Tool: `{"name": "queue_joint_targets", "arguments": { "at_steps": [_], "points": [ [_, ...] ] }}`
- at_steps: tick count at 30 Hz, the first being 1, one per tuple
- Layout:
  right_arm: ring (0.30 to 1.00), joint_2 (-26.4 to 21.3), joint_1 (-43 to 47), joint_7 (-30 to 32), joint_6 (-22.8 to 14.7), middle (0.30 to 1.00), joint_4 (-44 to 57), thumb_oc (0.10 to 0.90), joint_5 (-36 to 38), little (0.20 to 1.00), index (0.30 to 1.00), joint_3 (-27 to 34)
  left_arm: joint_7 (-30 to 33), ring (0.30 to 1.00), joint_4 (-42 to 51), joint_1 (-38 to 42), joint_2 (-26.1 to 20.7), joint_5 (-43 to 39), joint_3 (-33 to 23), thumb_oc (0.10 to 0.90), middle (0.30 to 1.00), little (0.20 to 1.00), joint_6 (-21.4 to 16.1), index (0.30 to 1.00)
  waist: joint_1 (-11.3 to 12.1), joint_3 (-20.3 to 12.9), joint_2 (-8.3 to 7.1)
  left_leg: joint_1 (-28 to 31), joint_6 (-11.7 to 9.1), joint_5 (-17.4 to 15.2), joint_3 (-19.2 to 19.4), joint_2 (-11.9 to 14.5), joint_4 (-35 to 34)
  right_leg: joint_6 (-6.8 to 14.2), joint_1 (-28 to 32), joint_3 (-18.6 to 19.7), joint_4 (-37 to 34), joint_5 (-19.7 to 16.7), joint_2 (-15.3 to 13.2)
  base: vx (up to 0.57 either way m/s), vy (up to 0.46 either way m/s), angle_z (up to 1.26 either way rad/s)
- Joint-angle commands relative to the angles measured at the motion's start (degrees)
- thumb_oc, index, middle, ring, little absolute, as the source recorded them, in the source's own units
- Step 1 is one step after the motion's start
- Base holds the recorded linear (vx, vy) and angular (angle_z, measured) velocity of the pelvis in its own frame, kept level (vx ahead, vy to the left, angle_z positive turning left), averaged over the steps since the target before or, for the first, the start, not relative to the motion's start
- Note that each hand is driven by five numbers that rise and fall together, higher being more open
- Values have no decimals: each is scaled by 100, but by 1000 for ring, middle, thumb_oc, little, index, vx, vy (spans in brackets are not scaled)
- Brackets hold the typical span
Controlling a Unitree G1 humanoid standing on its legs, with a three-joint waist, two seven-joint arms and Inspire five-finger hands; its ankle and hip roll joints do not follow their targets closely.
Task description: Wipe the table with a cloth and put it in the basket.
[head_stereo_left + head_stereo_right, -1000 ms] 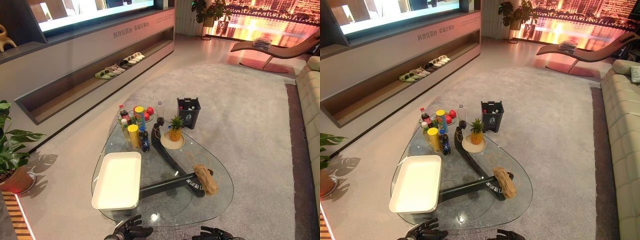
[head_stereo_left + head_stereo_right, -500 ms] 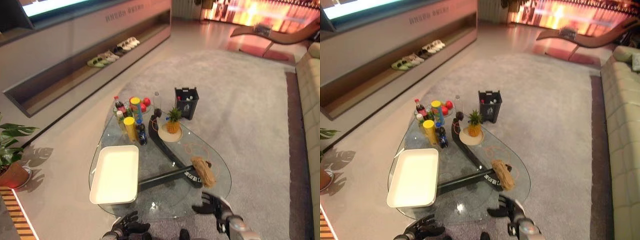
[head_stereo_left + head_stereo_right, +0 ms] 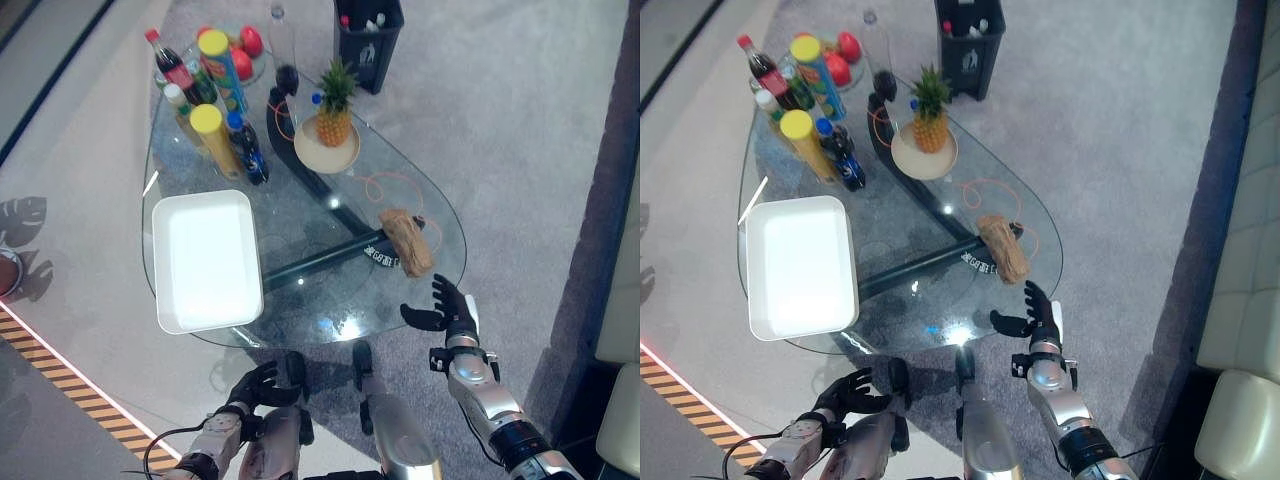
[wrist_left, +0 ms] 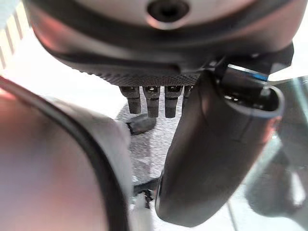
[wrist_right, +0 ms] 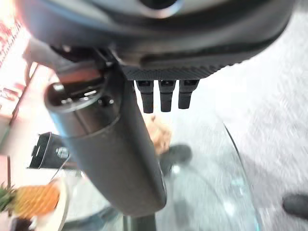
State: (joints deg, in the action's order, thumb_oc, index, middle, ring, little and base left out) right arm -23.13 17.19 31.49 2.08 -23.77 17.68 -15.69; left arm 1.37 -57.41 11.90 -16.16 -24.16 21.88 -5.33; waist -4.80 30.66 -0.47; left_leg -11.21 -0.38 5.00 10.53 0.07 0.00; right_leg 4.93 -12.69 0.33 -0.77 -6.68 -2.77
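Right hand loose-fingered, empty, at the glass table's edge near the brown cloth; left hand idles low. We should reach over and pinch the cloth's middle.

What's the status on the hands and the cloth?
Right hand open, just short of the cloth. Left hand low, open, idle. Cloth lies on the glass table, untouched. White basket waits.
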Motion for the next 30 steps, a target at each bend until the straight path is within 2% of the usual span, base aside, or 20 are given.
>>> {"name": "queue_joint_targets", "arguments": {
  "at_steps": [1,5,13,23,30],
  "points": [
    [900,-364,232,771,-117,900,688,800,-337,900,900,309,14,900,29,-99,72,-78,45,800,900,900,-252,900,39,-216,18,-307,11,-848,-287,-190,1054,-142,-297,-443,1056,779,60,-45,36,1],
    [900,-442,918,1499,217,900,717,800,-435,900,900,258,117,900,105,141,109,-231,209,800,900,900,-405,900,43,-86,128,-795,-1,-872,-298,-277,1222,-189,-762,-405,1095,739,69,-47,66,0],
    [900,-584,1398,2056,259,900,1037,800,-613,900,900,244,319,900,351,312,254,-333,284,800,900,900,-494,900,47,-86,262,-1682,-32,-839,-288,-349,1599,-226,-1654,-346,1431,724,60,-5,59,1],
    [900,-706,1642,2214,412,900,1378,800,-440,900,900,183,537,900,593,275,245,-405,335,800,900,900,-568,900,92,-86,360,-2418,-26,-797,-274,-398,1792,-221,-2468,-350,1690,681,44,33,34,4],
    [900,-658,1659,2413,431,900,1579,800,-502,900,900,151,614,900,804,296,270,-456,345,800,900,900,-481,900,105,-86,404,-2872,-13,-768,-282,-409,1945,-211,-2933,-328,1858,643,59,50,31,3]
  ]
}}
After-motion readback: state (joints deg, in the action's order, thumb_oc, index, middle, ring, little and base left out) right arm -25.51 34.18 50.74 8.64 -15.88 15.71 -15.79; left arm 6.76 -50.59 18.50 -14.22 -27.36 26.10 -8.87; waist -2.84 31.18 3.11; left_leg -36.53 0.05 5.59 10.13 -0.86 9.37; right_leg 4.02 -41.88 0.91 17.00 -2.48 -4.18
